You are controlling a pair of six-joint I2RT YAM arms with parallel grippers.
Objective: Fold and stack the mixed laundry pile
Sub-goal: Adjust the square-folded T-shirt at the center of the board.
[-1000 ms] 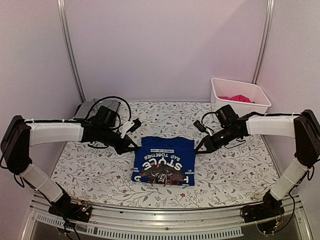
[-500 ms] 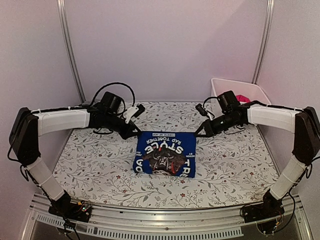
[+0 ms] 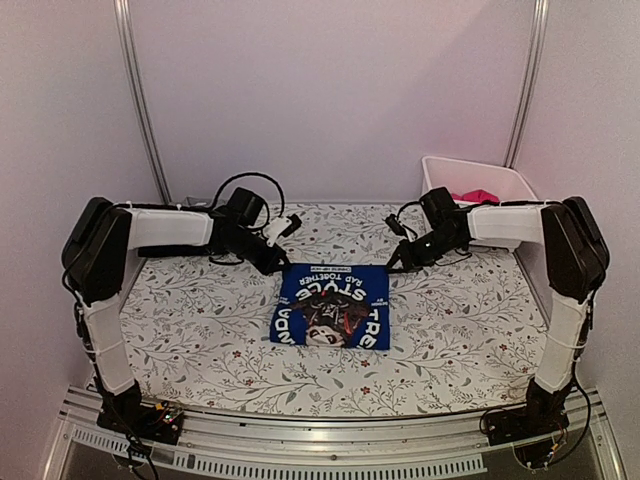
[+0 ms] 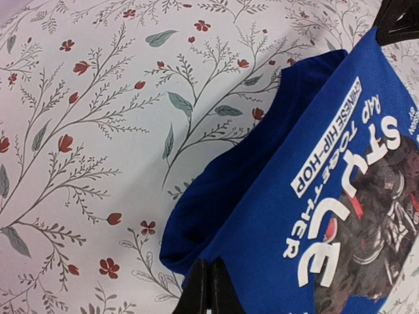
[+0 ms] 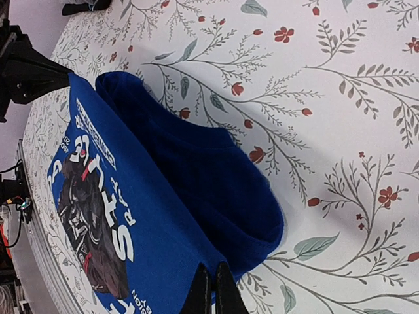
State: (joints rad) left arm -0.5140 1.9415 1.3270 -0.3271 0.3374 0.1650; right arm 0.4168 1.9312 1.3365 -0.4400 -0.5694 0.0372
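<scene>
- Top view: the blue shirt is held up by its far edge over the middle of the table. The left claw pinches its far left corner. The right claw pinches its far right corner. A pink cloth sits bunched up in the white bin at the far right corner.
- Left wrist view: the tips are squeezed tight on the blue edge.
- Right wrist view: the tips are clamped on the shirt's corner. I think one piece is nearly done, with more left.
</scene>
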